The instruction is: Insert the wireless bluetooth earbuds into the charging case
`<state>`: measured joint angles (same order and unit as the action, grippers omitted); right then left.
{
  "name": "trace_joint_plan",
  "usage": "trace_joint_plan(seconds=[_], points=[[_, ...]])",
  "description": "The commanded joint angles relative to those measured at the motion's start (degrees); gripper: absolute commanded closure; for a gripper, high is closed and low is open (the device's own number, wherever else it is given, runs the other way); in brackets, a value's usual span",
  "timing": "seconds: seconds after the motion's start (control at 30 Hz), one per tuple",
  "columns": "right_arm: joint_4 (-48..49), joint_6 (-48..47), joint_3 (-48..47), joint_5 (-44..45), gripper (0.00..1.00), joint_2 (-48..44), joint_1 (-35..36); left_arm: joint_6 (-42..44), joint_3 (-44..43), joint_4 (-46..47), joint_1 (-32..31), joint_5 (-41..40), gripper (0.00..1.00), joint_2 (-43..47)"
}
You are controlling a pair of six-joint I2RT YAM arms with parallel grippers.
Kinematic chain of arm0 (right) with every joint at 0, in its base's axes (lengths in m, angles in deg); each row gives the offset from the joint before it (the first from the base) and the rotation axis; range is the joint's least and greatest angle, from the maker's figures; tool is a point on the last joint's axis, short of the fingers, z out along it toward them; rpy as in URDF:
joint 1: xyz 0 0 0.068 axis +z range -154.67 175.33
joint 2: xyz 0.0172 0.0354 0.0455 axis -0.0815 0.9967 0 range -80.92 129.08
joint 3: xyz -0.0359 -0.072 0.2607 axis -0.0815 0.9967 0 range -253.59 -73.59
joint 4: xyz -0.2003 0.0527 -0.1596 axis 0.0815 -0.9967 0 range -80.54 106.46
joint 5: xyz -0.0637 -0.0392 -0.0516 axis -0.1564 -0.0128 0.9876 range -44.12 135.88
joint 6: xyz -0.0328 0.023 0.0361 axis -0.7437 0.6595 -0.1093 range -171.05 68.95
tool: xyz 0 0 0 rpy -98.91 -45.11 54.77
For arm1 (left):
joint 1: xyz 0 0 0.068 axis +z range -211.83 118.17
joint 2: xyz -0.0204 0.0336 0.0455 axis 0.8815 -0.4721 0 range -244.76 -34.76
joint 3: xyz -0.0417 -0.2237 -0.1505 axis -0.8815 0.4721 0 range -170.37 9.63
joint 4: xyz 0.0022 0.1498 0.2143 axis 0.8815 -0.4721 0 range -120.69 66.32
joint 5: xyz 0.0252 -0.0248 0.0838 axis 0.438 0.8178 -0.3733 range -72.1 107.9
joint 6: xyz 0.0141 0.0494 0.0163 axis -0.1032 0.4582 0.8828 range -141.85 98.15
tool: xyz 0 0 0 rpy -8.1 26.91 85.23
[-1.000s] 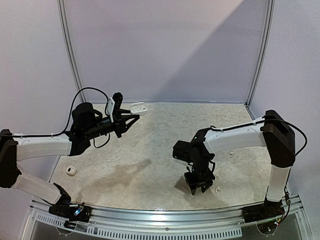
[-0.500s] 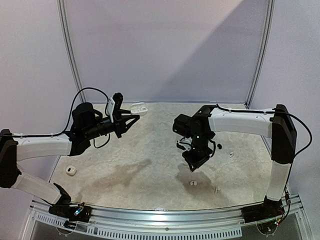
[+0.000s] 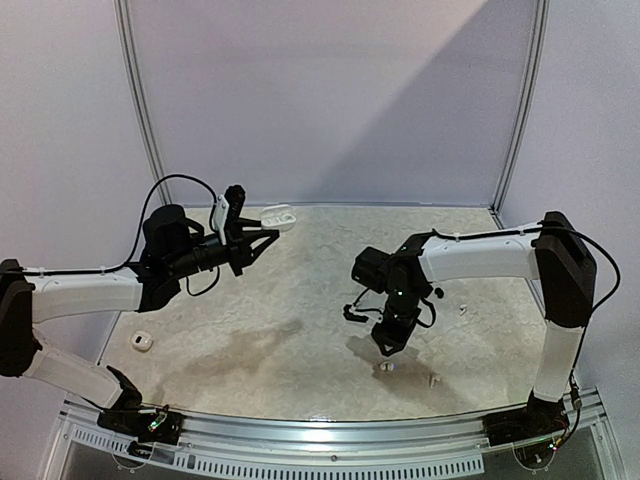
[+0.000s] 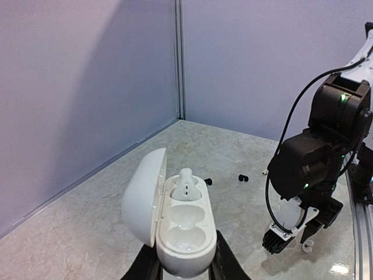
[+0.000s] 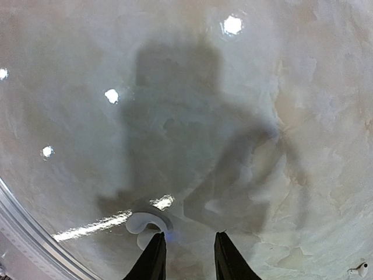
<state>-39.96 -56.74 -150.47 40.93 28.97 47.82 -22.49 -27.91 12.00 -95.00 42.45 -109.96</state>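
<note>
Earbuds (image 4: 243, 178) mostly lie loose on the surface (image 3: 300, 290); one white bud (image 4: 186, 184) sits in the open charging case (image 4: 178, 233), gripped in my left tool (image 4: 185, 269) by the far edge. My right tool (image 5: 187, 256), parted and empty, hovers over another bud (image 5: 145, 224) near the near edge.

Overhead view from behind, left wrist view facing the right arm (image 4: 326, 134), right wrist view close above the table (image 5: 262, 87)

Place was a robot lab cell: plain lilac panels (image 3: 330, 90), aluminium posts (image 3: 138, 100), marbled bench (image 3: 300, 300), mounting rail (image 3: 330, 440) along frame bottom.
</note>
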Motion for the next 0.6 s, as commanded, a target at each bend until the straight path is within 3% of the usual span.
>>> trace_joint_plan(seconds=[0.0, 0.57], points=[[1.9, -2.0, 1.8, -1.8, 0.71, 0.4, -0.3, 0.5, -0.4, 0.2, -0.8, 0.4, 1.0, 1.0], [3.6, 1.8, 7.3, -5.4, 0.75, -0.8, 1.4, 0.6, -0.5, -1.2, -0.8, 0.5, 1.0, 0.8]])
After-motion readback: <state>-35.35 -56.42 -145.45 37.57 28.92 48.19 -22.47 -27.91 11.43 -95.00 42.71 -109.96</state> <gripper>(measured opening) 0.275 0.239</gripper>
